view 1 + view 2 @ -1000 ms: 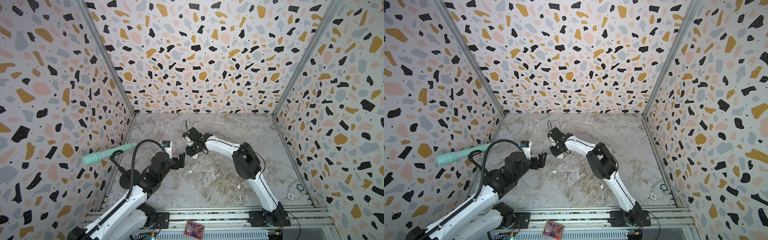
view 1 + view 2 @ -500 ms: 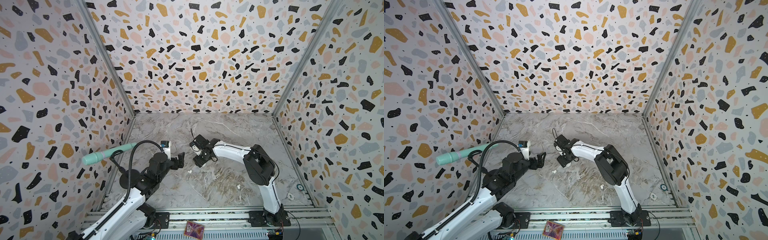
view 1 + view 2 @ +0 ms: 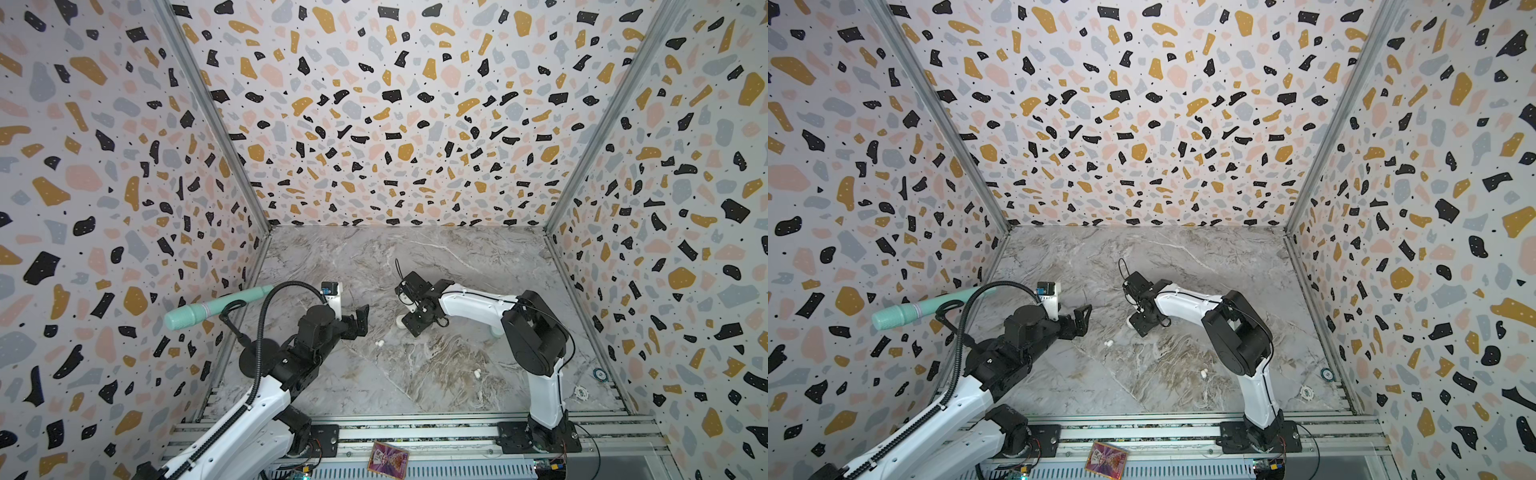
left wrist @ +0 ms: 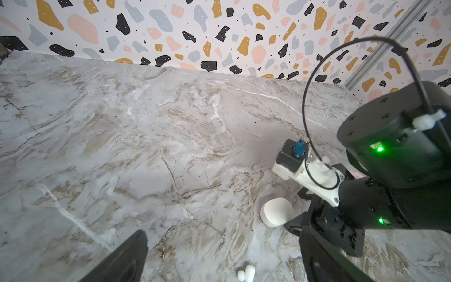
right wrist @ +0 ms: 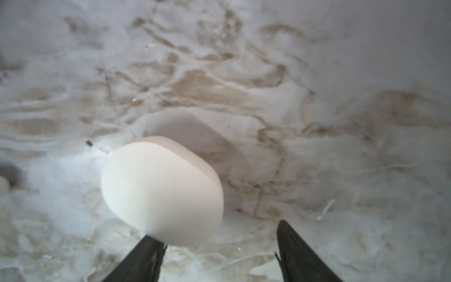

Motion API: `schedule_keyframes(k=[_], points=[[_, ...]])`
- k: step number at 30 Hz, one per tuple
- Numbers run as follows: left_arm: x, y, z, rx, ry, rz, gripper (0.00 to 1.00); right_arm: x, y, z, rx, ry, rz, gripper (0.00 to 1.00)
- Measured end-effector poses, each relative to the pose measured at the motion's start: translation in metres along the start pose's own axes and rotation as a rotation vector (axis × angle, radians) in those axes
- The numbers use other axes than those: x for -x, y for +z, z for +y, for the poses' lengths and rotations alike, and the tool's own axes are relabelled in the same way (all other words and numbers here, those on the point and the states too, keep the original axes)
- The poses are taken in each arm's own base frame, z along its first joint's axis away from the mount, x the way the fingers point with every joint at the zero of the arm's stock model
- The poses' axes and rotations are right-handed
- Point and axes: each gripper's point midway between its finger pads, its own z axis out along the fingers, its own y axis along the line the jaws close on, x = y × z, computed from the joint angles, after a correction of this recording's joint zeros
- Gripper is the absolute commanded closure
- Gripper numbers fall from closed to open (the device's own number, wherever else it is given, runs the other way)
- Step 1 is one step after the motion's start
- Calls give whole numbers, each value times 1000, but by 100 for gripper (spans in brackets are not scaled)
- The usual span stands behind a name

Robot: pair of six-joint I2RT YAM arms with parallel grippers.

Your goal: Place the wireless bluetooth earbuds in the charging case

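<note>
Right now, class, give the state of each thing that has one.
Left gripper: jaws open, empty.
Right gripper: jaws open, nothing clamped.
Charging case: shut, on the table, ungripped.
Earbud near left gripper: loose on table.
Other earbud, farther right: loose on table.

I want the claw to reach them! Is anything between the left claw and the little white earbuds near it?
No. In a top view, only bare marble table lies between the left gripper and those earbuds.
</note>
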Motion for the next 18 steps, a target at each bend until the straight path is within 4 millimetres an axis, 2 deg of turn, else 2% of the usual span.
schedule_keyframes(k=[4,7,13,18], points=[[0,0,0,0,0,0,2,6,-3,-15,-24,37,-18,27],[0,0,0,0,0,0,2,16,-9,-18,-26,47,-38,26],[0,0,0,-1,0,-1,2,47,-34,-7,51,98,-102,18],[0,0,-1,-5,0,1,2,50,-41,7,104,94,-97,14]])
